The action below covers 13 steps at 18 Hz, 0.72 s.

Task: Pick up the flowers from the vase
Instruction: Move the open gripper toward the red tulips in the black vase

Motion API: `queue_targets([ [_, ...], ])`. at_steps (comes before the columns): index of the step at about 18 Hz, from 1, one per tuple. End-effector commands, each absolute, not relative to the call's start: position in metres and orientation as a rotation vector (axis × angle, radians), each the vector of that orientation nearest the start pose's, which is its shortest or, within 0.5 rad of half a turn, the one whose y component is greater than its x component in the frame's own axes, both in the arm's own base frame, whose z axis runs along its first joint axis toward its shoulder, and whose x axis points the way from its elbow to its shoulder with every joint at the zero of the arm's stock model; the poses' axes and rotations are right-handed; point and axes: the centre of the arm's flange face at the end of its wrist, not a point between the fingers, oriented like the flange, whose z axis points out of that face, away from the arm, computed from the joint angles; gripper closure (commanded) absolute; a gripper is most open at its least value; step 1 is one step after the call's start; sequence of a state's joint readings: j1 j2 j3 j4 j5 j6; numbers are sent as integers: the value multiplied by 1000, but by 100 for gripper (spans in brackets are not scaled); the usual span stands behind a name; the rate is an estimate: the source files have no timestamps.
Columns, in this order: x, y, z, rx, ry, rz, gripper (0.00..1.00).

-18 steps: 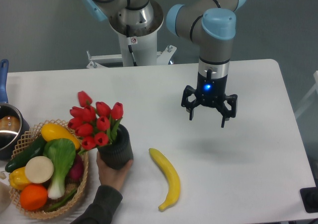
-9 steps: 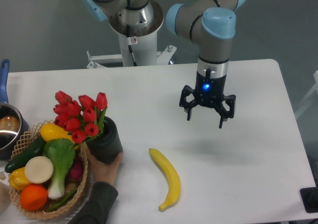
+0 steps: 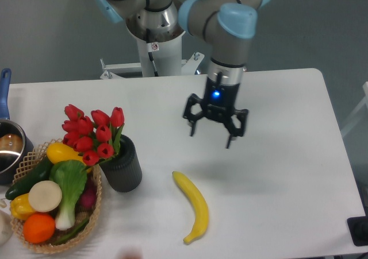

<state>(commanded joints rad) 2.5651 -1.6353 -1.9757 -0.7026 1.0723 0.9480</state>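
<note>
The flowers (image 3: pixel 90 132), a bunch of red tulip buds with green stems, stand in the vase (image 3: pixel 122 168), a dark ribbed cylinder upright on the white table, right beside the wicker basket. My gripper (image 3: pixel 211 138) hangs open and empty above the table, to the right of the flowers and well apart from them, fingers pointing down.
A wicker basket (image 3: pixel 92 216) with vegetables and fruit sits at the front left, touching the vase. A yellow banana (image 3: pixel 194 205) lies in front of the gripper. A pot (image 3: pixel 8 145) with a blue handle stands at the left edge. The robot base (image 3: pixel 154 38) is at the back.
The hand that was holding the vase has withdrawn and is gone from it. The vase and flowers stand where they were set. My gripper has moved left, toward the flowers.
</note>
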Motion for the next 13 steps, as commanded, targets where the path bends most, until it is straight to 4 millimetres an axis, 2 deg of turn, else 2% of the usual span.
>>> queue_targets([
  [3,-284,431,365,-2511,145,34,0],
  [5,-259,442,366,-2498,219,11,0],
  [10,-240,458,362,-2346,317,-154,0],
  [13,-229,463,357,-2330,393,-162,0],
])
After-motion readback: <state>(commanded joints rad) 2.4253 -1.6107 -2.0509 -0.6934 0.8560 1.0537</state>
